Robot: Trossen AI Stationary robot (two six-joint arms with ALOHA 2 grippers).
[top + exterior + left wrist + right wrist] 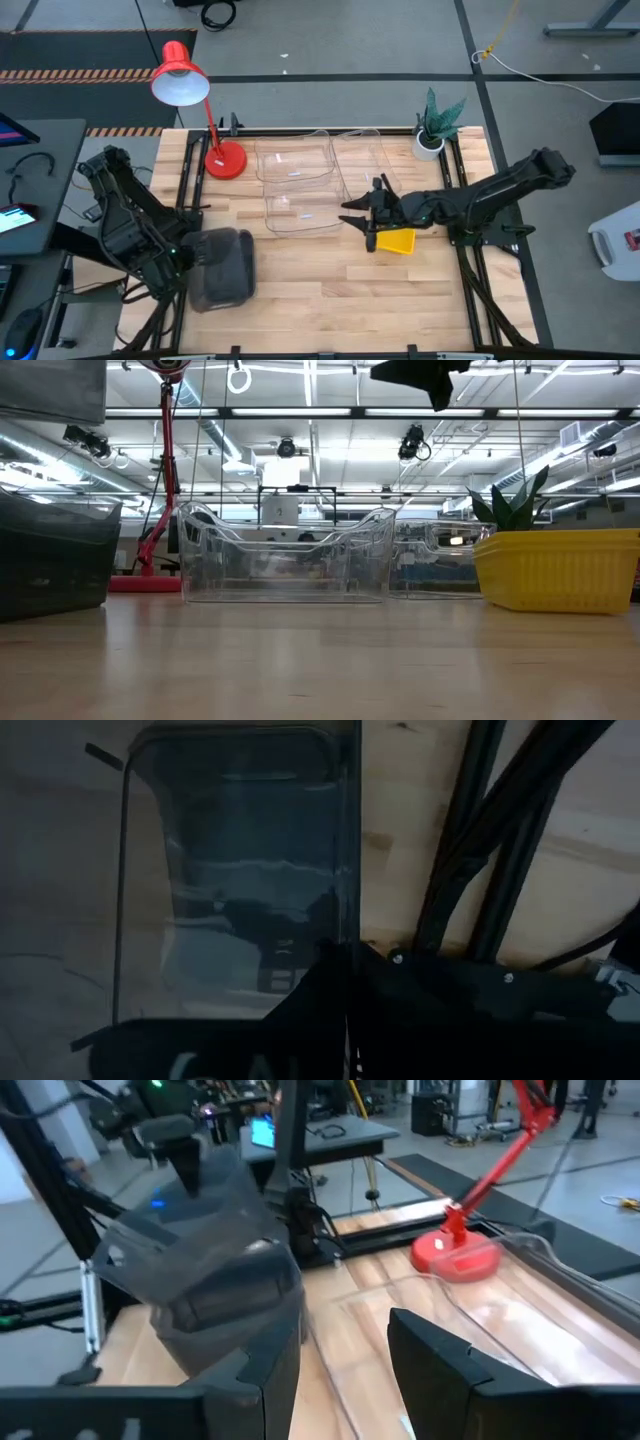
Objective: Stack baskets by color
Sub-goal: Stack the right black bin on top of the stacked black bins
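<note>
My left gripper (187, 256), at the table's left edge, is shut on a dark grey basket (190, 1210) that hangs over another grey basket (235, 1315) standing on the table (55, 560). In the low view the lifted basket (50, 390) shows at the top left. My right gripper (353, 213) is part shut and empty, pointing toward the table's left, just left of and above a yellow basket (400, 241) resting on the wood. Three clear baskets (295, 160), (360, 150), (300, 212) sit side by side in the far middle. My left gripper pinches a side wall of the grey basket at its rim (350, 910), one finger on either face of the wall. The fingers (345, 1010) come from above, pointing down. The basket hangs tilted, clear of the grey basket below.
A red desk lamp stands with its base (225, 160) at the far left, beside the clear baskets. A small potted plant (435, 128) sits at the far right corner. Bare wood (340, 300) stretches along the near middle and right.
</note>
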